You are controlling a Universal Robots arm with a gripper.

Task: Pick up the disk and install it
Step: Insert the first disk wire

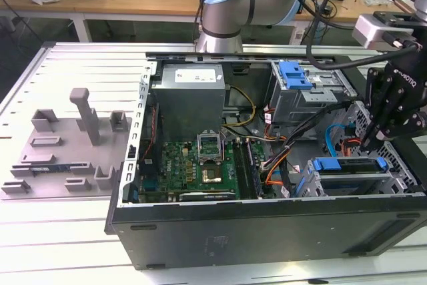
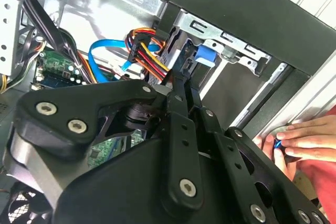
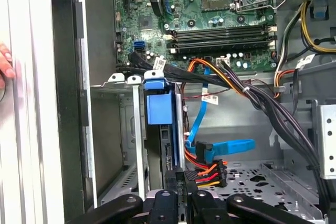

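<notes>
Claw (image 1: 371, 139) hangs inside the open computer case (image 1: 267, 228) at the exterior view's right, its black fingers (image 2: 178, 103) drawn together with no gap showing, tips down by the drive cage (image 3: 116, 83). The disk (image 3: 157, 109) stands on edge inside that cage, low at the exterior view's right, with its blue plastic bracket facing out of the case. In the first wrist view the claw sits just beside the disk's narrow edge, near the bunch of orange, red and yellow power wires (image 3: 207, 171) and the blue data cable (image 3: 198, 124). I judge the disk dense and rigid, heavy for its size, slick on its metal faces and ill-suited to knocks, so the bracket's sides or the narrow edges look the safest hold. Most of its body is hidden by the cage and the label cannot be seen. Whether the tips touch it, or whether it is fully seated, I cannot tell. A person's hand (image 2: 304, 139) lies near the case's outer wall in the second wrist view
</notes>
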